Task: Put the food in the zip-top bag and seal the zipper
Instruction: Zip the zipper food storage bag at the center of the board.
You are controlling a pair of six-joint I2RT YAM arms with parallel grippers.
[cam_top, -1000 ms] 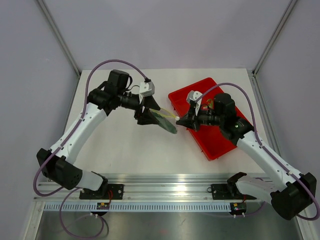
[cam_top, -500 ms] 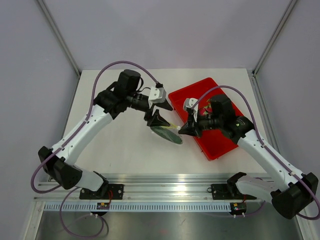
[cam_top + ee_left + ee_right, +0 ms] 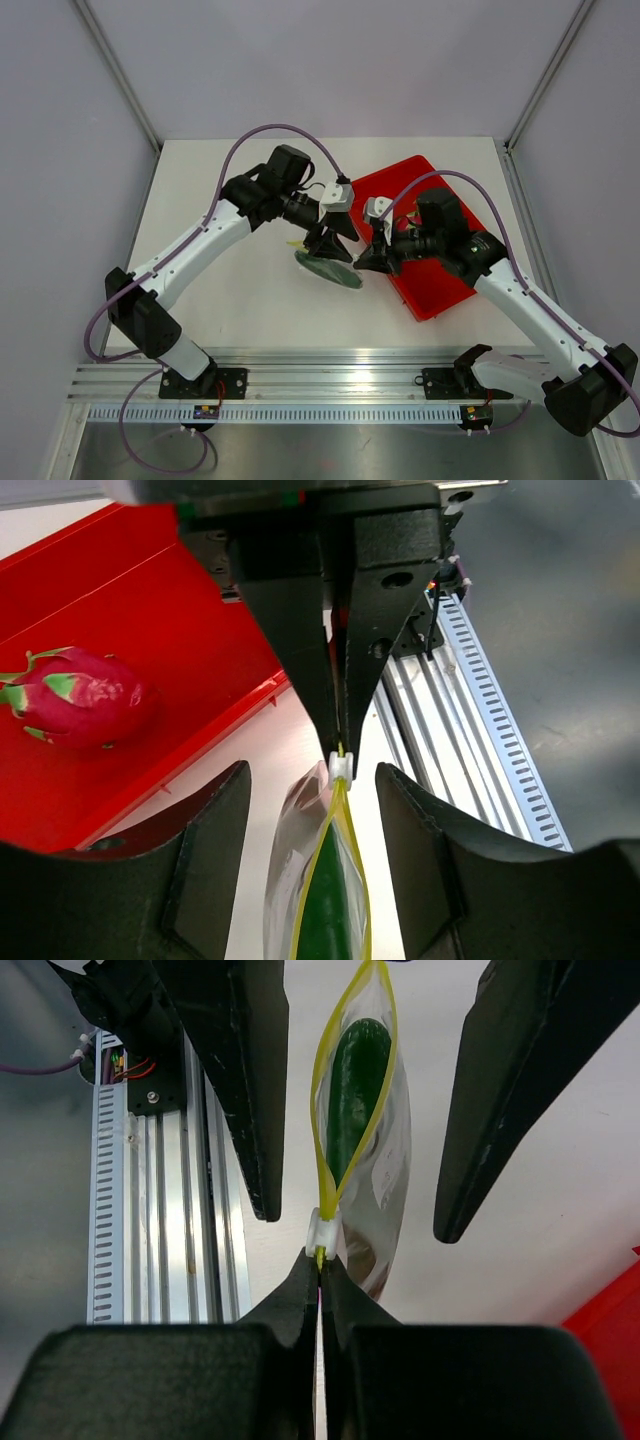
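Fingers of the right gripper (image 3: 320, 1260) are pressed together on the end of the zipper (image 3: 319, 1110), just behind a small white slider (image 3: 322, 1228). The fingers of the left gripper (image 3: 310, 775) stand apart, one on each side of the zip-top bag (image 3: 385, 1210) and apparently touching neither face of it. The food (image 3: 355, 1090), a dark green cucumber-like piece, lies inside the bag. It shows through the mouth, where the two yellow-green strips bow away from each other; the seal is not yet made.

The bag sits between the two grippers over the white worktop (image 3: 230, 300), just beside the left rim of a red tray (image 3: 440, 290). Whether it rests on the surface or hangs from the pinched end cannot be told. A pink dragon fruit (image 3: 80, 695) lies in the tray, apart from the work.

The film looks thin, limp and slick, likely to crumple or slide under a sideways push, and the vegetable gives it what little weight it has. The stiffer zipper strip is judged the place to take hold. One end is anchored by the right fingers, and the left fingers would close across both strips beside the slider, not on the bag's soft belly, where a squeeze would press the food.
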